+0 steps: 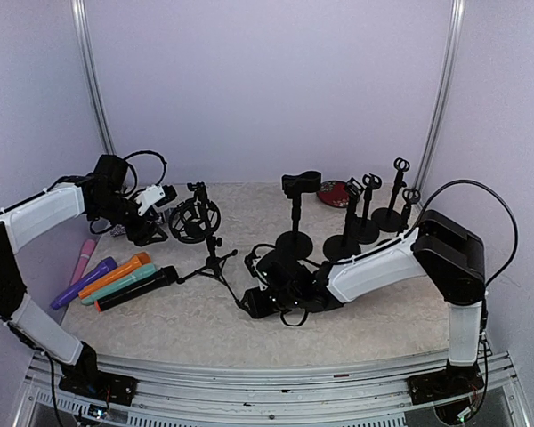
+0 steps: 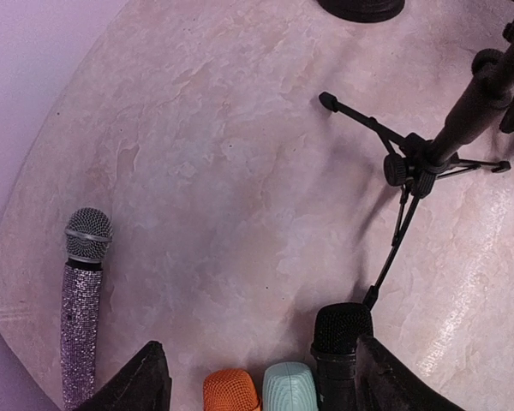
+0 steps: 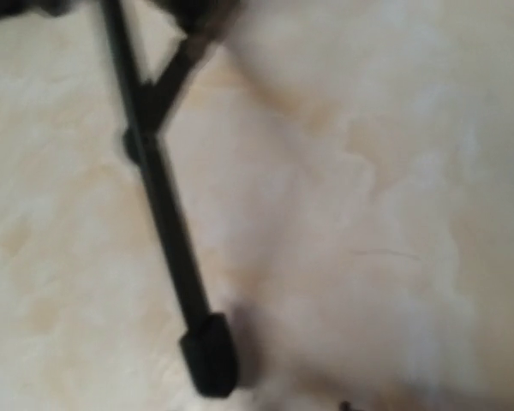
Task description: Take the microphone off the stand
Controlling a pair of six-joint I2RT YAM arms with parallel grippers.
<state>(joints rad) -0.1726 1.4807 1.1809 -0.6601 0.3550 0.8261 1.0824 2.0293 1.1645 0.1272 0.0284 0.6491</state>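
A black tripod stand [image 1: 212, 258] carries a round shock mount [image 1: 195, 221], and I see no microphone in it. Several microphones lie left of it: glitter pink [image 1: 82, 260], purple [image 1: 83, 283], orange [image 1: 116, 274], teal [image 1: 125, 285] and black [image 1: 139, 289]. My left gripper [image 1: 148, 229] hangs open and empty above their heads. In the left wrist view its fingers [image 2: 146, 381] flank the orange [image 2: 231, 390], teal [image 2: 289, 385] and black [image 2: 341, 342] heads. My right gripper [image 1: 271, 286] is low on the table by a tripod leg [image 3: 167, 231]. Its fingers show at the leg's end.
A round-base stand with an empty clip [image 1: 295, 209] stands at mid-table. Several more black stands [image 1: 367, 213] and a red disc [image 1: 334, 192] are at the back right. Cables lie around my right gripper. The glitter microphone [image 2: 84, 300] lies near the table's left edge.
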